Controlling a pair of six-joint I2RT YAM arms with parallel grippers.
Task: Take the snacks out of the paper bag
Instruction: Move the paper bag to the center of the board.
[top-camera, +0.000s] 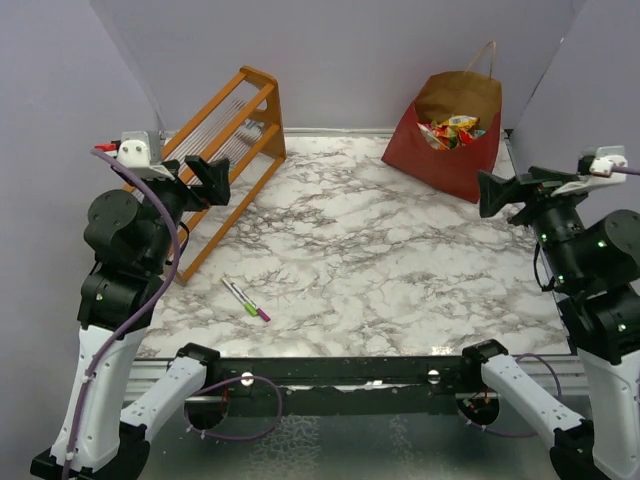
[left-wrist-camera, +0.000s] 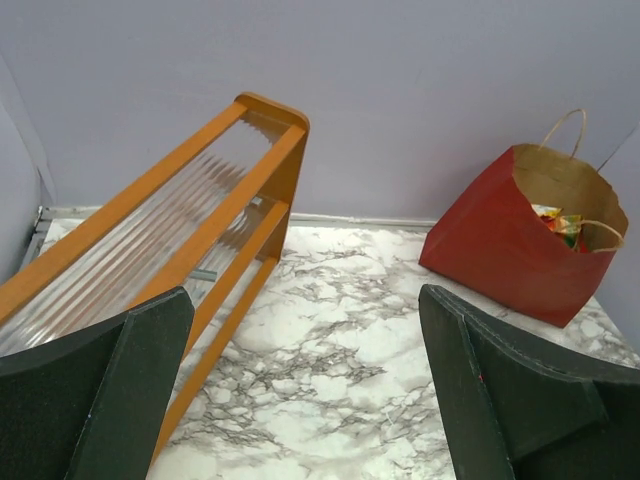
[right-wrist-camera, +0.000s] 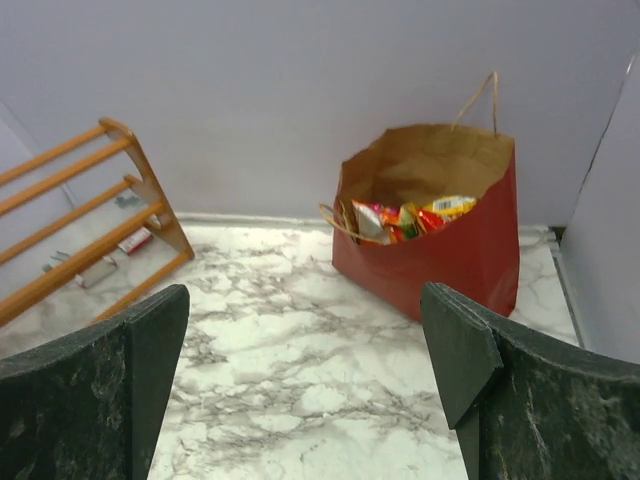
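Observation:
The paper bag (top-camera: 440, 158) stands upright at the table's far right corner, dark red outside and brown inside, mouth open. Several bright snacks (top-camera: 453, 130) lie inside it, showing over the rim. My left gripper (top-camera: 214, 180) hovers open at the left edge, by the rack, far from the bag. My right gripper (top-camera: 488, 195) hangs open just to the right of the bag, holding nothing. From the left wrist the bag (left-wrist-camera: 500, 250) and snacks (left-wrist-camera: 562, 225) show beyond the open left gripper (left-wrist-camera: 305, 300). From the right wrist the bag (right-wrist-camera: 440, 262) and snacks (right-wrist-camera: 410, 215) sit ahead of the open right gripper (right-wrist-camera: 305, 295).
An orange wooden rack (top-camera: 225, 140) leans along the far left of the marble table (top-camera: 350, 270). A green marker and a pink marker (top-camera: 247, 299) lie near the front left. Grey walls close in the back and both sides.

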